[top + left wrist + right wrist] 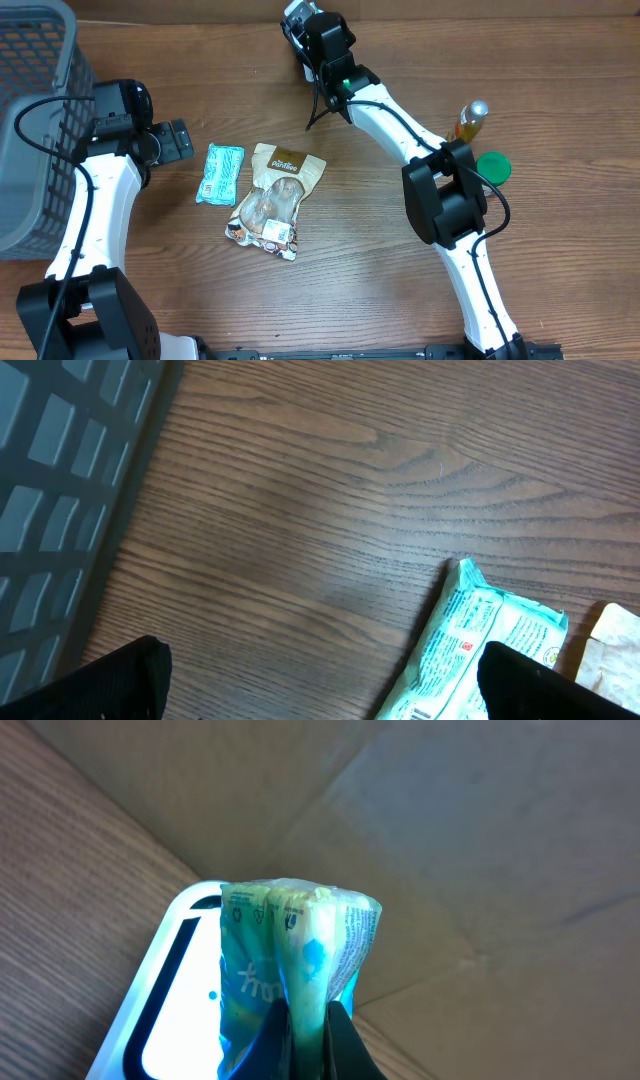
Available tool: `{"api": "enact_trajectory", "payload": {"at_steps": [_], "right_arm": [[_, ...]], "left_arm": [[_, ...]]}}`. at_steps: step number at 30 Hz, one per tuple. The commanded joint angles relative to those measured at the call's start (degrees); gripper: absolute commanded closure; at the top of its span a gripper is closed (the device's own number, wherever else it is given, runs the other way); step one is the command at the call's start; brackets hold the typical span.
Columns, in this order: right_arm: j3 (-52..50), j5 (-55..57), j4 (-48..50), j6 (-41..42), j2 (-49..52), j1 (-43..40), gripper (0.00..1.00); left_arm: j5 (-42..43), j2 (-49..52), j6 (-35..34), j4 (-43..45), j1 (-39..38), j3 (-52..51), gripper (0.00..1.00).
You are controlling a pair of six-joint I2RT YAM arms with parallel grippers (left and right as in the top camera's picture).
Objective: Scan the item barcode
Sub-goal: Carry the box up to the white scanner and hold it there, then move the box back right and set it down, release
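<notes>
At the far left a grey basket sits on the desk. Beside it the left end effector hangs with its jaws spread wide and nothing in them, close to a teal packet lying flat. A careless reach could shove that packet into the brown snack pouch next to it.

At the far edge the right end effector is clamped tight on a green-and-blue packet, held just above the lit scanner window. The grip pinches the wrapper into a fold, so the barcode may be creased or turned away from the window and fail to read. The slick film could also slip out.
</notes>
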Motion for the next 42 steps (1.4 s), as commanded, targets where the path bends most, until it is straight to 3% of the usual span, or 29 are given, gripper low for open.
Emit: {"api": "enact_trajectory", "payload": {"at_steps": [1,14,19,25,35,42], "right_arm": [[-0.26,0.74,0.44,-0.07,1.4,-0.55,0.96],[-0.13,4.61,1.36,-3.21,-0.37,-0.72,0.96],[-0.13,4.61,-2.67,2.45,-5.81,0.15,0.96],[-0.13,4.57,-18.1,17.25,-14.73,0.22,0.96],[-0.63,0.74,-61.05,42.36,-20.46,-1.77,0.96],[-8.09,-11.17,-70.42,43.95,-20.31,-4.5,0.96]], "left_arm": [[-0.26,-0.85,0.66,0.04,-0.39,1.07,0.0],[-0.26,-0.85,0.66,0.04,-0.39,1.07,0.0],[-0.26,-0.85,0.66,0.04,-0.39,1.07,0.0],[-0.26,-0.85,0.66,0.04,-0.39,1.07,0.01],[-0.26,-0.85,0.66,0.04,-0.39,1.07,0.0],[-0.26,-0.85,0.66,0.04,-0.39,1.07,0.01]]}}
